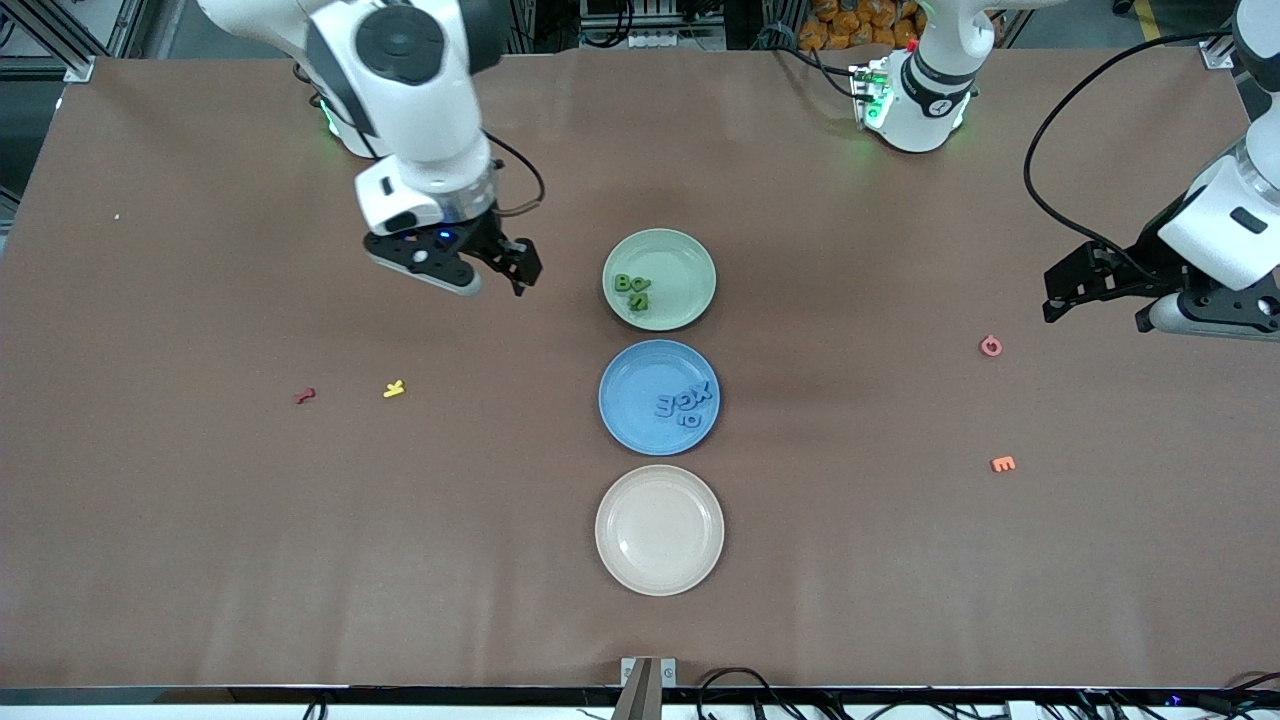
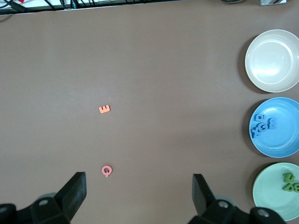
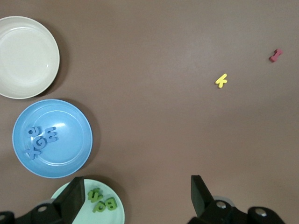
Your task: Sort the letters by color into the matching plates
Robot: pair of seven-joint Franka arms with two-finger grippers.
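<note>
Green letters (image 1: 632, 290) and blue letters (image 1: 684, 404) already plated; four strays lying on bare worktop (image 1: 200, 520). Pink ring letter (image 1: 990, 346) almost under left hand (image 1: 1100, 300), fingers apart. Yellow letter (image 1: 394, 389) and red letter (image 1: 305, 396) nearer the camera than right hand (image 1: 497, 272), also spread.

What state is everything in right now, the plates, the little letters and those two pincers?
Green plate: holds green letters.
Blue plate: holds blue letters.
Beige plate: empty.
Red letter: loose on the table.
Yellow letter: loose on the table.
Pink letter: loose on the table.
Orange letter: loose on the table.
Left pincer: open, holding nothing.
Right pincer: open, holding nothing.
</note>
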